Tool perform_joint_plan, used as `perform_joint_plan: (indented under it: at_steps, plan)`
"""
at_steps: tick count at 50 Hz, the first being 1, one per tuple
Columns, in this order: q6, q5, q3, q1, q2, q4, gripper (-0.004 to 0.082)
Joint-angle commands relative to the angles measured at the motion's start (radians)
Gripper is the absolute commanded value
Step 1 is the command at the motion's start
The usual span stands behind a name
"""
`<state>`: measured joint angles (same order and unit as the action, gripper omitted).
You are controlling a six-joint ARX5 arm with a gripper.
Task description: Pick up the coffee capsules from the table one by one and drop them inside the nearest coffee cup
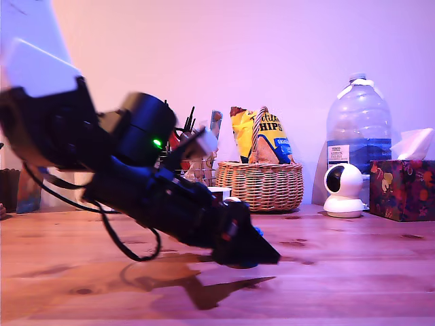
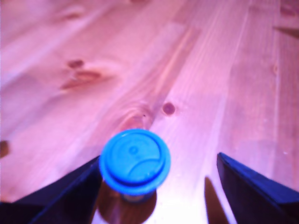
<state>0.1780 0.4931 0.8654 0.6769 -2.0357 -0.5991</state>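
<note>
Claw: the claw (image 2: 159, 186) stood spread and grasping nothing, its two dark fingers (image 2: 60, 196) low over the desk (image 2: 210, 70), one on either side of the wrist view.
Capsule: one blue coffee capsule (image 2: 134, 161) stood upright on the desk, wide rimmed end up, its long axis vertical.
Key relation: the capsule sat inside the claw's gap but off centre, hard against or just beside one finger, with bare wood between it and the other finger; I could not tell whether it touched.
Exterior view: the claw tip (image 1: 248, 255) hung just above the desk, the arm sloping down towards the exterior view's right; only a sliver of blue (image 1: 259, 231) showed behind it.
Coffee cup: not identifiable in either view, so its direction from the claw could not be told.
Materials: the capsule looked like smooth moulded plastic, a round lid with a raised lip over a narrower body; the desk was pale plank wood with dark knots and long grain.
Judgement: closing would probably push the capsule sideways first, so centring looked wise.
Background: a wicker basket (image 1: 262, 185) with a crisp bag, a water bottle (image 1: 359, 125), a small white camera (image 1: 342, 190) and a tissue box (image 1: 402, 189) stood well apart at the rear.
</note>
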Motion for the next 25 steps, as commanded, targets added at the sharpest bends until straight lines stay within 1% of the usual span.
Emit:
perform_joint_plan:
  at_steps: [1,3,9,12,19,25]
  plan:
    - [-0.014,-0.005,0.018,0.009,-0.034,0.003,0.0692]
    - [-0.023,-0.005,0.026,0.013,-0.040,0.006,0.0692]
    - [-0.021,-0.007,0.047,0.024,-0.051,0.034,0.0690]
    - [-0.021,-0.015,0.050,0.027,-0.052,0.043,0.0670]
    - [-0.021,-0.050,0.052,0.029,-0.052,0.047,0.0531]
    - [-0.021,-0.069,0.052,0.029,-0.052,0.062,0.0364]
